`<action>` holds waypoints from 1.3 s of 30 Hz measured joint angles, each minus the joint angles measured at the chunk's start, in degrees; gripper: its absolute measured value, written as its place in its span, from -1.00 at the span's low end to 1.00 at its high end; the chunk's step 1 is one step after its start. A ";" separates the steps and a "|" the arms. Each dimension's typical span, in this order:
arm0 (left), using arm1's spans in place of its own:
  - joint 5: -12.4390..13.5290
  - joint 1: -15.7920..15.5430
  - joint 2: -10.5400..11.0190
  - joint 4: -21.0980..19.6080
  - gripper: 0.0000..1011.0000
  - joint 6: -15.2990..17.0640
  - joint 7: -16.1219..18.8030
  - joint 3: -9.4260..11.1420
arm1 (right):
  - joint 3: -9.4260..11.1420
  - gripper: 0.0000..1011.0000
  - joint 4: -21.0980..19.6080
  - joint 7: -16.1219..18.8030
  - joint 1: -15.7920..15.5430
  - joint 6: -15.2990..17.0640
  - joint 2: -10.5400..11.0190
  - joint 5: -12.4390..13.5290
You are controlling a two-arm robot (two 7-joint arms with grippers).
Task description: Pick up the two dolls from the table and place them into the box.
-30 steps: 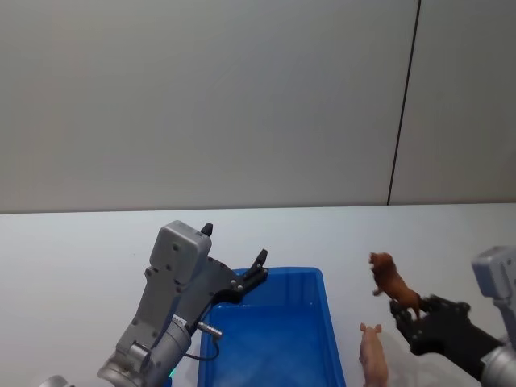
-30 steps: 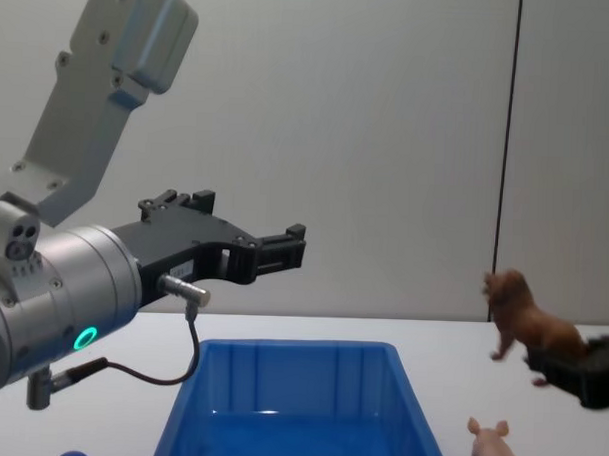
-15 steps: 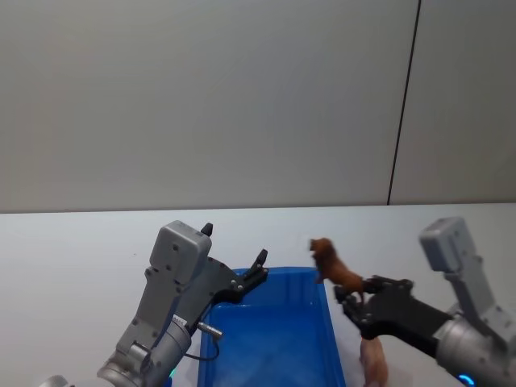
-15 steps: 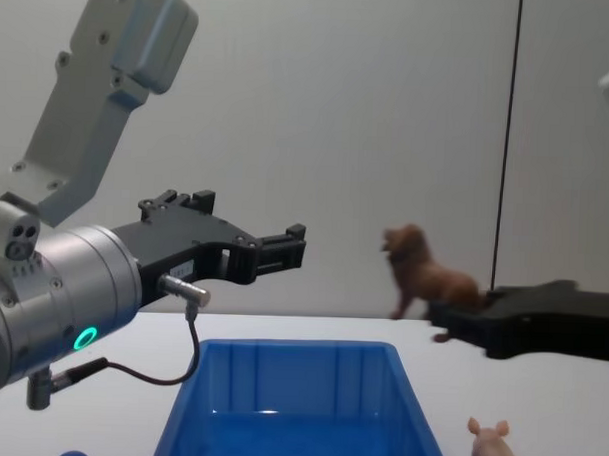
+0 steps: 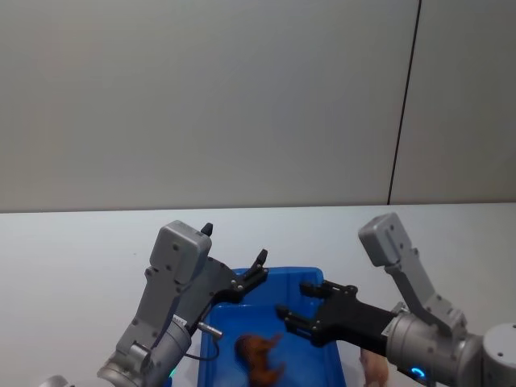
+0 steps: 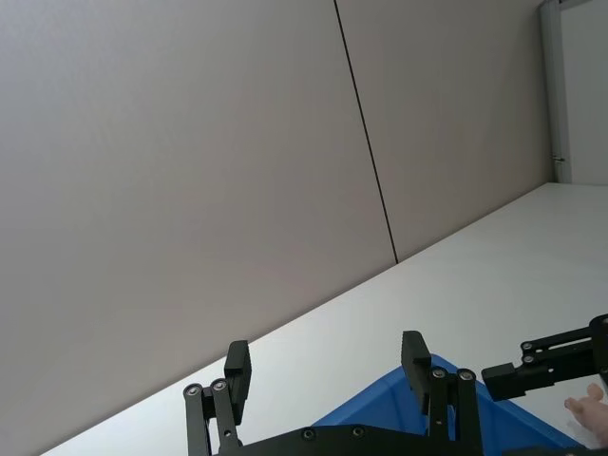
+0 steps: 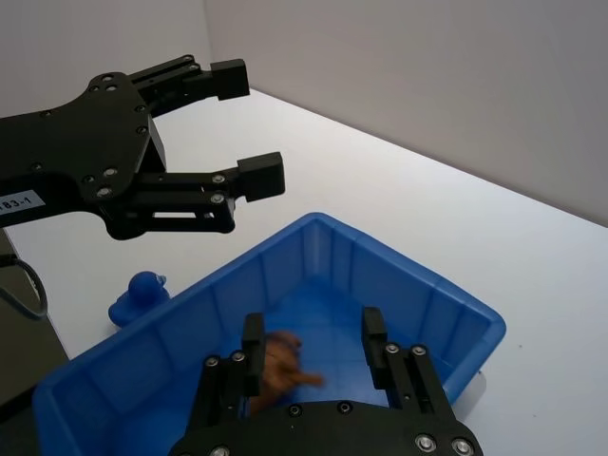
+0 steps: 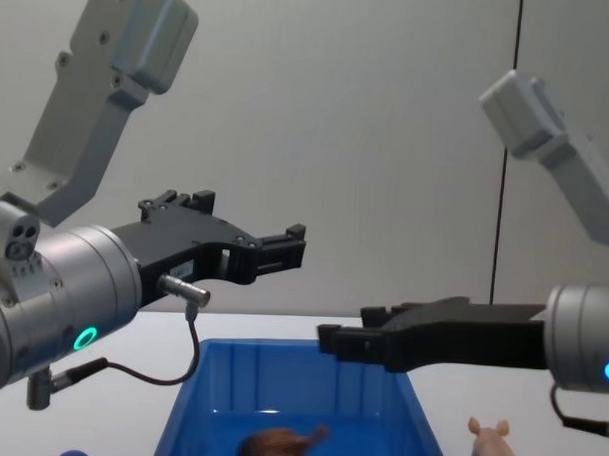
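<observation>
Head view: my right end effector hangs released over the blue box, the lion inside beneath it. Left wrist view: left end effector spread wide. Chest view: pig on the tabletop, below-right of my right end effector.

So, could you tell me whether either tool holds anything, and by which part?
Nothing: the right tool is open above the blue box, the lion is inside it, and the left tool is open.

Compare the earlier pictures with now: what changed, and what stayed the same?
The right claw swung left over the box, opened and let go of the lion, which now lies inside. The left claw, the pig and the box stayed put.
</observation>
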 joint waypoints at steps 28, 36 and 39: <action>0.00 0.00 0.00 0.00 0.98 0.00 0.00 0.00 | 2.17 0.98 -6.23 -8.66 -7.59 -2.16 5.90 3.91; 0.00 0.00 0.00 0.00 0.98 0.00 0.00 0.00 | 2.79 0.98 -7.68 -11.13 -10.36 -2.36 7.79 5.02; 0.00 0.00 0.00 0.00 0.98 0.00 0.00 0.00 | 2.92 0.98 -7.87 -11.86 -11.19 -2.35 8.26 5.36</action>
